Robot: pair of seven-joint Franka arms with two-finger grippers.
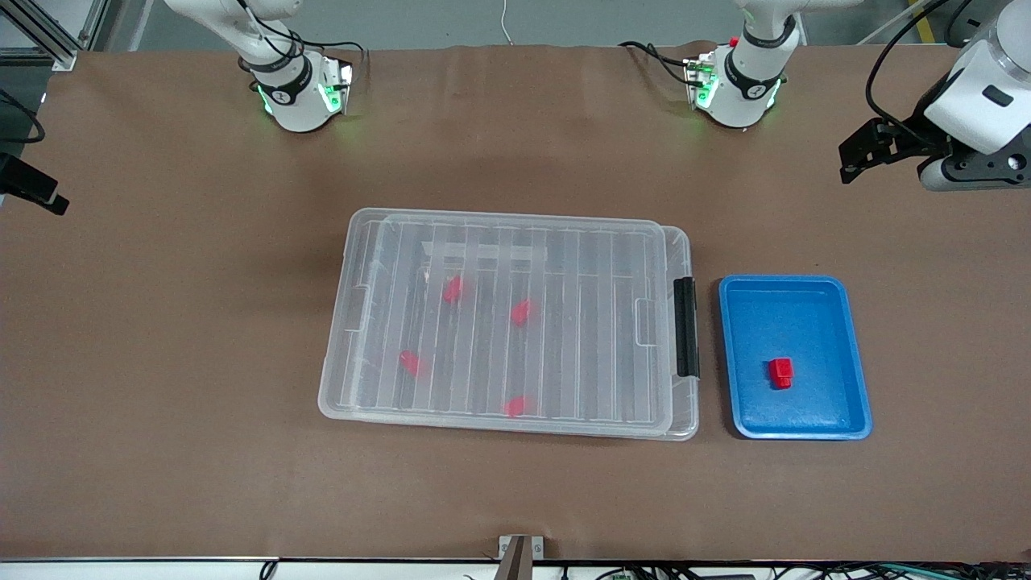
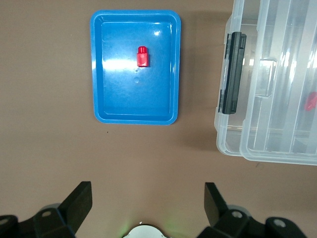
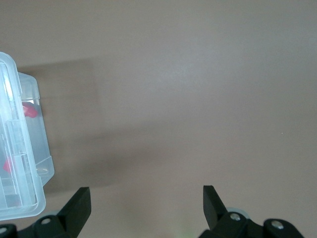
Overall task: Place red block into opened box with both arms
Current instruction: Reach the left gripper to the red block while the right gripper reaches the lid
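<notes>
The box (image 1: 507, 322) is seen mid-table with its ribbed lid (image 1: 515, 266) on and four red blocks visible through it; the blue tray (image 1: 854, 354) lies beside its latch end, toward the left arm's end. The left gripper (image 2: 146, 198) hangs over bare table near the tray, jaws apart and empty; the right gripper (image 3: 146, 198), likewise apart and empty, hangs over bare table off the box's unlatched end. The red block (image 1: 780, 372) rests in the tray

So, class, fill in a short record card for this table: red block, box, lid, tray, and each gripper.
red block: lies in the blue tray
box: beside the tray, toward the right arm's end
lid: on the box, four red blocks under it
left gripper: open, above bare table by the tray
right gripper: open, above bare table by the box
</notes>
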